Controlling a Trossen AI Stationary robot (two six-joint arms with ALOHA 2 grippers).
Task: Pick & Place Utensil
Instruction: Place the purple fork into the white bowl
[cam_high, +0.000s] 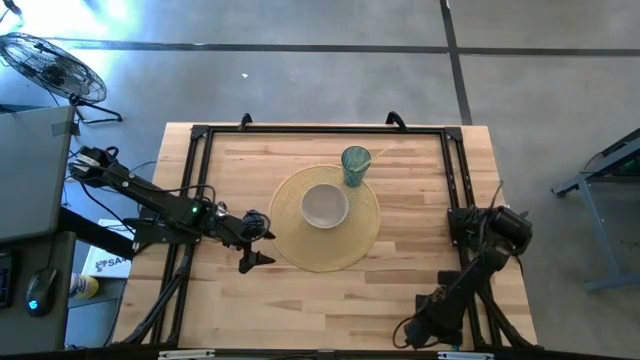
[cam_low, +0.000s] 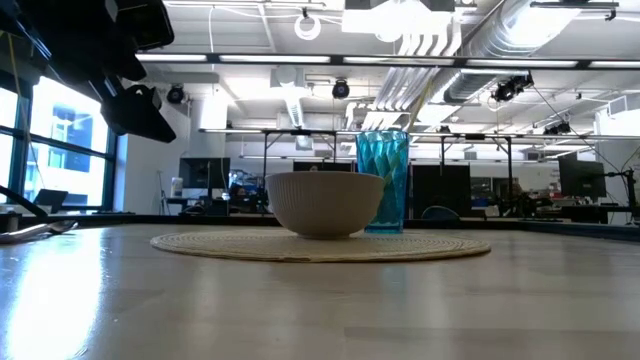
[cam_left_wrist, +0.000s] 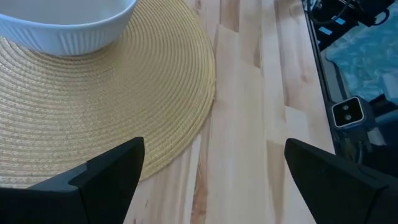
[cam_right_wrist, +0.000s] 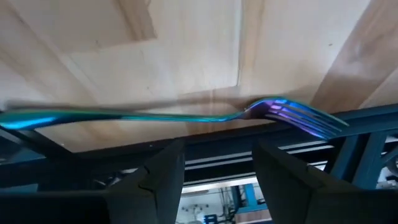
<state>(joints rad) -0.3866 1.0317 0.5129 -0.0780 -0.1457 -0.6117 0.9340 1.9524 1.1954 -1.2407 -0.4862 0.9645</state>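
Observation:
An iridescent blue-purple fork lies flat on the wooden table beside the black frame rail, seen only in the right wrist view. My right gripper is open and hovers just short of the fork's neck, touching nothing; in the high view it sits low at the table's near right corner. My left gripper is open and empty above the left rim of the round woven placemat; its wrist view shows the mat's edge and bare wood between its fingers.
A white ribbed bowl stands in the middle of the placemat, and a teal glass tumbler stands at the mat's far right rim. A black frame runs around the table. A long pale thing lies at the low view's left edge.

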